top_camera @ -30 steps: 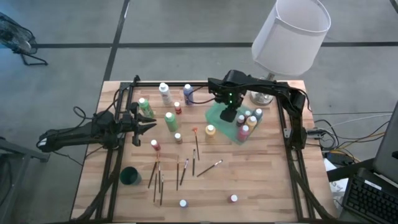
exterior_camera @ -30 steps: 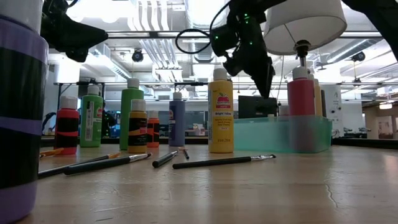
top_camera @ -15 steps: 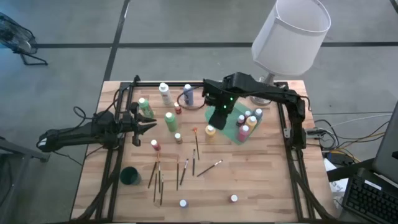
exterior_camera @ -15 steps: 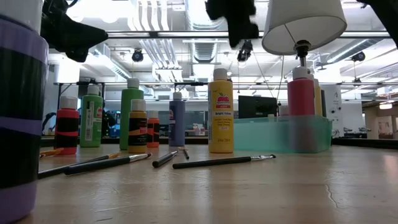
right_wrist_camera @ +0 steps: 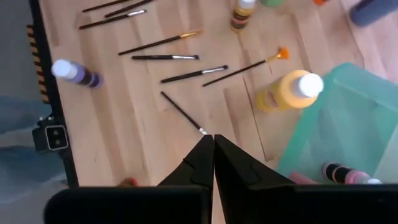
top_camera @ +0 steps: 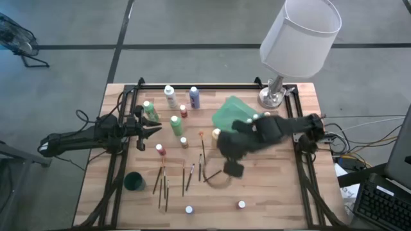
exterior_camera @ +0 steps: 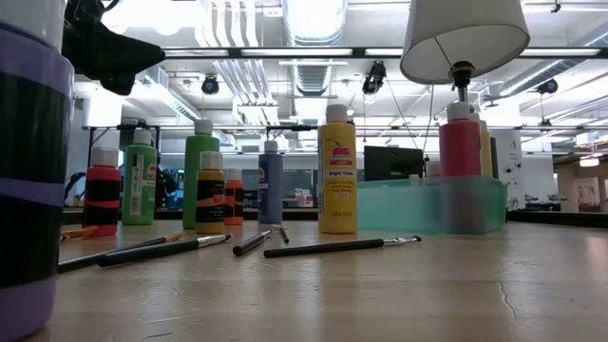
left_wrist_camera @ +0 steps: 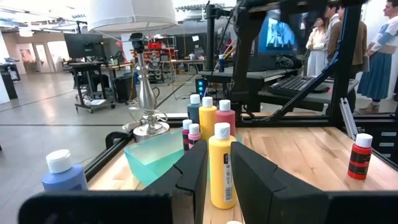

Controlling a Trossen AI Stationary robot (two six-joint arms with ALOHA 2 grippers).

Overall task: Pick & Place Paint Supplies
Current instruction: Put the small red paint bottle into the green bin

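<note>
My right gripper (right_wrist_camera: 213,140) is shut and holds nothing. It hangs high over the table's middle (top_camera: 233,170), pointing steeply down above a thin brush (right_wrist_camera: 183,113) that lies flat. A yellow bottle (right_wrist_camera: 289,91) stands beside the translucent green tray (top_camera: 230,114), which holds a few bottles (left_wrist_camera: 214,112). More bottles (top_camera: 176,124) stand at the far left, and several brushes (top_camera: 164,183) lie toward the near edge. My left gripper (top_camera: 153,128) waits level at the table's left, its fingers (left_wrist_camera: 193,171) slightly apart with nothing between them.
A lamp with a white shade (top_camera: 300,35) stands at the far right corner. A dark green cup (top_camera: 134,181) sits near left. Two small bottles (top_camera: 189,209) (top_camera: 241,205) stand by the near edge. People stand beyond the table (left_wrist_camera: 373,50).
My right gripper has risen from over the tray and swung toward the table's near edge, tipping steeper downward; it has left the low view at the top. Bottles, brushes and tray stand as before.
</note>
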